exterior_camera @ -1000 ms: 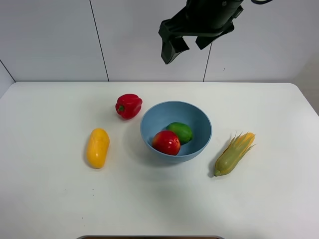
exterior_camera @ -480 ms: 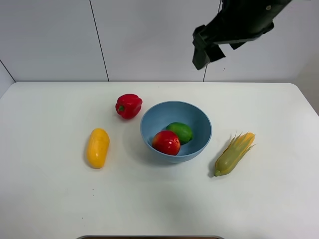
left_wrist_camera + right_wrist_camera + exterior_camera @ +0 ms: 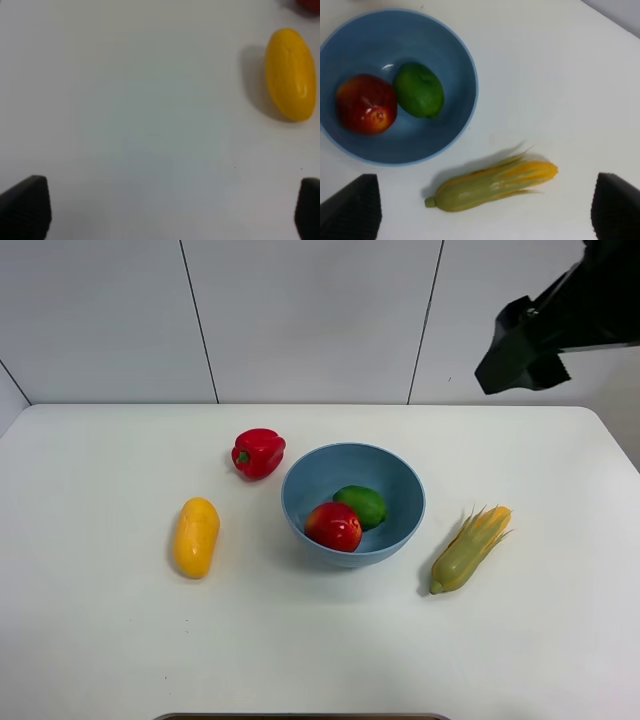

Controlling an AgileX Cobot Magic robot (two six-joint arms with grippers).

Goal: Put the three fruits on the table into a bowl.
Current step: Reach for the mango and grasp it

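One fruit, the mango [image 3: 290, 73], lies on the desk [image 3: 125, 125] ahead of the wide-open, empty left fingers [image 3: 25, 207], off to one side. Centre them over it and close across its narrow width. Lime [image 3: 418, 89] and apple [image 3: 366, 103] sit in the bowl [image 3: 451, 45] ahead of the right fingers [image 3: 350, 205], also open.

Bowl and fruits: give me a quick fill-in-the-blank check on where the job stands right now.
1. The bowl holds ____ fruits, the lime and the red apple-like fruit.
2. The mango lies on the ____, outside the bowl.
3. In the right wrist view, the thing lying outside the bowl is the ____.
Missing words: two; table; corn cob.
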